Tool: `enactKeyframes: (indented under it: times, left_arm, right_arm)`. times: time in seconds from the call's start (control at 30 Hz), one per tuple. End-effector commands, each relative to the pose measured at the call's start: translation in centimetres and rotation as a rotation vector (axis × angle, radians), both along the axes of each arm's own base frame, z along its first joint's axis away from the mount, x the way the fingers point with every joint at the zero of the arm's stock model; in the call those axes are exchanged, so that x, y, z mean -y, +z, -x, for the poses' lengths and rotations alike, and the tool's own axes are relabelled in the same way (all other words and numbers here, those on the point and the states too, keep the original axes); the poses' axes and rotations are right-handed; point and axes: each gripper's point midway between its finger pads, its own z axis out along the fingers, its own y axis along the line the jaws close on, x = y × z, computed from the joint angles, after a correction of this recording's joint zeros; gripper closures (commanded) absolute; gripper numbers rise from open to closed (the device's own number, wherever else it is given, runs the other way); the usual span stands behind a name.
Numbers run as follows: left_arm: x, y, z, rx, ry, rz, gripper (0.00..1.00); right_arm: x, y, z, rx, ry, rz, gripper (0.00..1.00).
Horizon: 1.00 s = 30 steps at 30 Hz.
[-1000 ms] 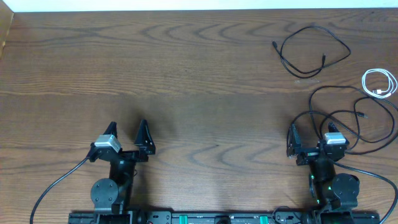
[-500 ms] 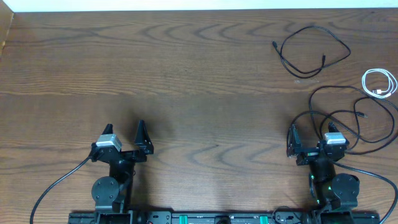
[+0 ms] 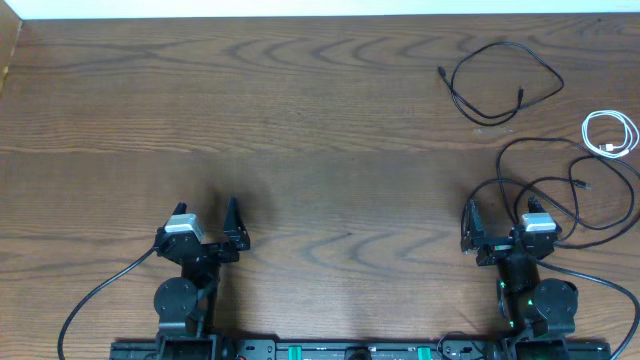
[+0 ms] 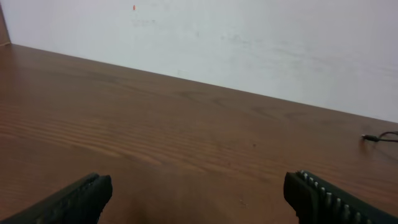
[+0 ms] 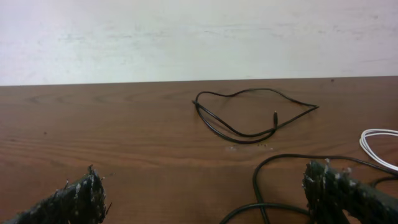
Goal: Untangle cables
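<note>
both arms hovered at the near edge of the table [image 3: 320, 120], neither one over any cable. the left gripper [image 3: 207, 214] had its jaws spread wide with nothing between them, and its wrist view showed only bare wood ahead. the right gripper [image 3: 500, 220] was spread just as wide and also empty. all three cables lay on the right side. one black cable [image 3: 505, 85] formed a loose loop on its own toward the far edge, well apart from the others. the white cable [image 3: 610, 132] was coiled small at the right edge. the second black cable [image 3: 570, 190] sprawled just beyond the right gripper, crossing over itself several times; its upper curve ran close to the white coil, and i could not tell if they touched. the sorting looked nearly done, or paused between grasps. the next move likely fell to the right arm: reach forward, pinch the sprawled black cable near one plug, and draw it out straight, away from the white coil.
</note>
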Motion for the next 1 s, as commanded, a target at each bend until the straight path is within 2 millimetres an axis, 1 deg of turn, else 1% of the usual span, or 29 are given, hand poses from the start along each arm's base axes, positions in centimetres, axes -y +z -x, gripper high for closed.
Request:
enactKeyframes:
  times: [0.0,0.07,0.97]
  left_arm:
    - [-0.65,-1.38,0.06,-0.052,0.035,-0.022,0.06]
    - [-0.65,-2.23,0.20,-0.087,0.034,-0.023,0.06]
    - [-0.65,-2.16,0.19,-0.084,0.034,-0.023,0.06]
  right_arm:
    - [0.09,0.02,0.03,0.004,-0.006,0.015,0.01]
    - [0.09,0.02,0.03,0.004,-0.006,0.015,0.01]
    - [0.23,0.03,0.02,0.004,-0.011,0.015,0.01]
